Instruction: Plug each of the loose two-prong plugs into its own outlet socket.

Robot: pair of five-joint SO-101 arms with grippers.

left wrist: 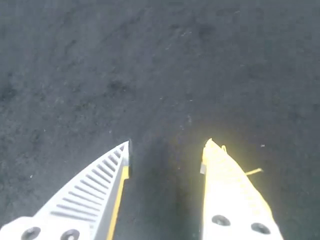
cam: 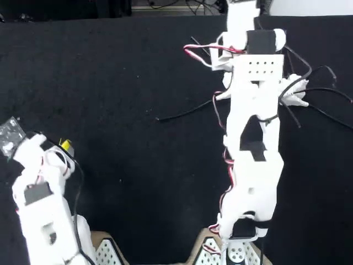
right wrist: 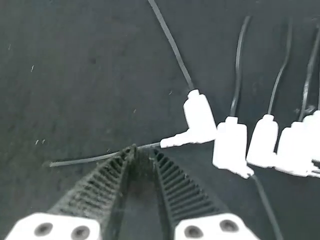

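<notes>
Matte black, the table (cam: 121, 83) carries everything.

High view: the right arm (cam: 253, 138) stretches to the white connectors (cam: 292, 91) at the far right. The left arm (cam: 41, 193) is folded near left, well apart, and is moving.

Left wrist view: the left gripper (left wrist: 165, 150) stands wide, holding nothing, over bare table.

Right wrist view: the right gripper (right wrist: 142, 150) is closed to a point, with its tips well above a thin lead (right wrist: 90, 159) running to an L-shaped white plug (right wrist: 199, 117). It does not pinch the lead. The connectors lie in a row just beside this plug; plug or socket is undetermined.
</notes>
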